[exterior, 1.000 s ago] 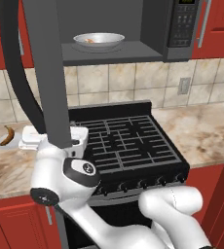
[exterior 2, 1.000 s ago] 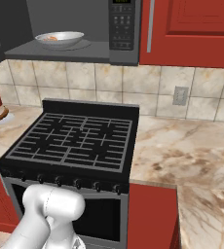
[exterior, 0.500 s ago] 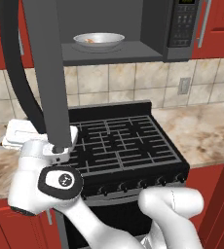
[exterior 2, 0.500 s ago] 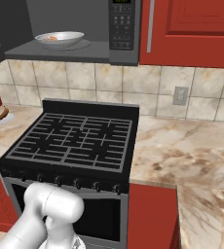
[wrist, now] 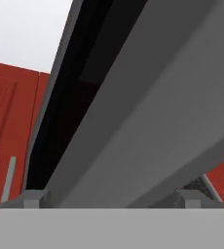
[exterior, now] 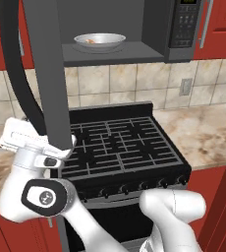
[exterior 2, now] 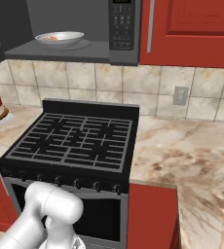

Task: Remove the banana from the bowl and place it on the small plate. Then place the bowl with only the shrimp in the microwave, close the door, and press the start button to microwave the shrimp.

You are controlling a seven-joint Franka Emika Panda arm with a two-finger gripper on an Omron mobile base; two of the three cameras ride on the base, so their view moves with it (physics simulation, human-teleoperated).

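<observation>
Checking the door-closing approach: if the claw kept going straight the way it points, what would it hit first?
Most likely the open door; its grey edge spans the hand view right ahead of the claw.

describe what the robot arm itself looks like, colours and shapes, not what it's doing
The arm is glossy white, built of fat rounded tube segments with bulbous elbows. One joint cap carries a dark rounded panel with a small grey round mark. The hand is a boxy white block with dark insets. The gripper ends in two small squarish grey finger tips. No cables show.

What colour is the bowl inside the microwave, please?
Shiny silver-grey bowl, clearest in the left base view.
</observation>
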